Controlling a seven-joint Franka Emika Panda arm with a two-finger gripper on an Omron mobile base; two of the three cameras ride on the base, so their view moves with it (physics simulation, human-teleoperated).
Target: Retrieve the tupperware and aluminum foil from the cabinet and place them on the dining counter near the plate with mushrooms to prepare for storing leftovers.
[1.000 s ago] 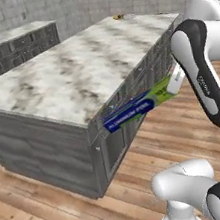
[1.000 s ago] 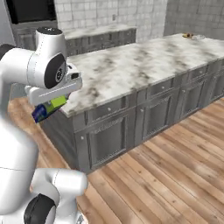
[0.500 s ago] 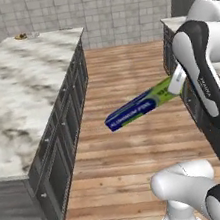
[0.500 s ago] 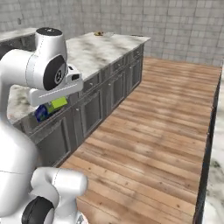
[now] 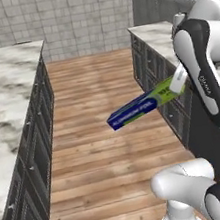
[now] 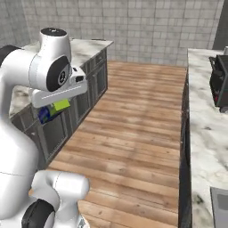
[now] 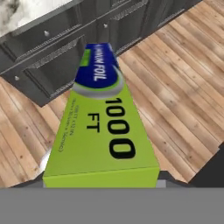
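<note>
My gripper (image 5: pixel 173 86) is shut on the yellow-green end of the aluminum foil (image 5: pixel 135 112), a long blue carton held tilted over the wooden floor, its blue end lower. In the right base view the foil (image 6: pixel 52 109) pokes out under my hand, with the gripper (image 6: pixel 58 106) around it. The hand view looks along the foil (image 7: pixel 101 131) from green end to blue end. The dining counter (image 5: pixel 0 95) runs along the left, and its marble top (image 6: pixel 87 44) shows behind my arm. A small flat thing at its far end, cut by the frame edge, may be the plate. The tupperware and the cabinet are out of view.
A wooden floor aisle (image 5: pixel 103 148) runs between the island and a second marble counter (image 6: pixel 205 133) with dark base cabinets (image 5: pixel 153 69). A black appliance (image 6: pixel 219 82) stands on that counter. A grey tiled wall (image 6: pixel 147 26) closes the aisle's far end.
The whole picture has swung as the base turned: the island has slid to the left and the aisle and second counter have come into view. The foil stays in my gripper.
</note>
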